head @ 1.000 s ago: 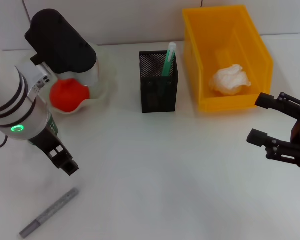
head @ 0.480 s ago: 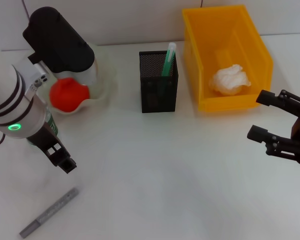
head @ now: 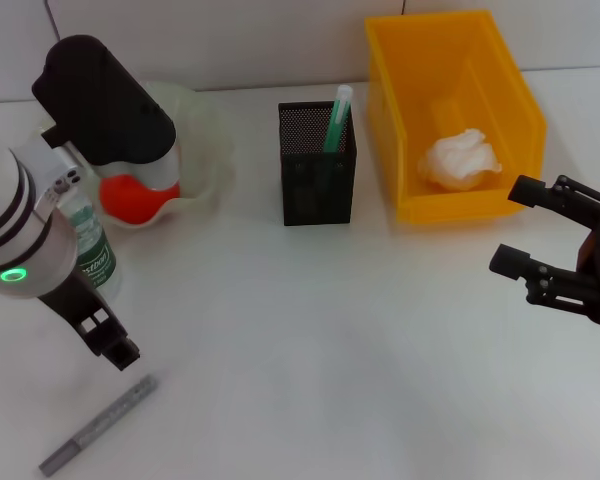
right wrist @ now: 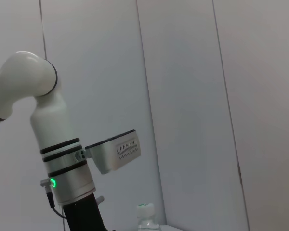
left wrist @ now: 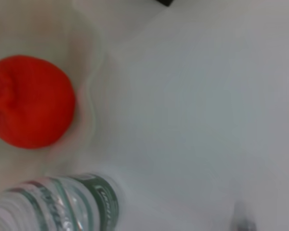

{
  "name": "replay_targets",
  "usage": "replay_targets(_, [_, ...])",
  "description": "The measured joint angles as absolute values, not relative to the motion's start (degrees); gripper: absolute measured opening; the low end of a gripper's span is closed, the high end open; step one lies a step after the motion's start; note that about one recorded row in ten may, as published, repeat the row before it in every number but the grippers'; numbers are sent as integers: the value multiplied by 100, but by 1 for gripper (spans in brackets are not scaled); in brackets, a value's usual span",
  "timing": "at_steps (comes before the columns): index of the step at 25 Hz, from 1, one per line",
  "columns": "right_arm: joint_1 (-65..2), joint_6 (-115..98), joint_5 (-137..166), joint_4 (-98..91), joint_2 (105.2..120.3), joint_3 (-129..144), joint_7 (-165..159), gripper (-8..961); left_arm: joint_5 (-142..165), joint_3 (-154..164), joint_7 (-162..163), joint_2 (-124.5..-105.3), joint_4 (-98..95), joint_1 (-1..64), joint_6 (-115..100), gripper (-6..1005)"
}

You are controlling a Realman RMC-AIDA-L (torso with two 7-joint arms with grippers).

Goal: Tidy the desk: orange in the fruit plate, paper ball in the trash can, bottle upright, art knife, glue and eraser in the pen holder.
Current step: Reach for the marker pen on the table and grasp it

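At the left edge of the head view the left gripper (head: 108,338) hung low over the desk (head: 310,340), between the upright bottle (head: 88,258) and the art knife (head: 98,426) lying flat in the lower left corner; I judged it was placed there to reach the knife next, since that alone lay loose. Whether its fingers were apart or together could not be told. The orange (head: 135,195) sat in the fruit plate (head: 205,150) at upper left and the paper ball (head: 461,158) lay in the yellow trash can (head: 455,110) at upper right. The pen holder (head: 317,165) at top centre already held a green-capped stick, probably the glue. The right gripper (head: 528,228) waited at the right edge with its fingers spread and empty, likely parked clear of the other arm's work. No eraser showed anywhere

The left wrist view gave the orange (left wrist: 31,101) and the bottle's label (left wrist: 62,204) close up, with only a grey tip of the knife at its lower edge. The right wrist view looked level across at the left arm and the bottle's cap (right wrist: 145,210), showing nothing of the desk top
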State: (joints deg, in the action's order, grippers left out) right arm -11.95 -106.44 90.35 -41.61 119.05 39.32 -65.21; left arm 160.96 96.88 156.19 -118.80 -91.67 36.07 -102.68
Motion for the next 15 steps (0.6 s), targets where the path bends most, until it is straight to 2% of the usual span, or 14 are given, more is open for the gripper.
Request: replay_targets(15, [-1233,-10620,9035,-4059,11892,3928,-6471,832,15770,9819,15788,-11909,-9083,3454,-10311,812])
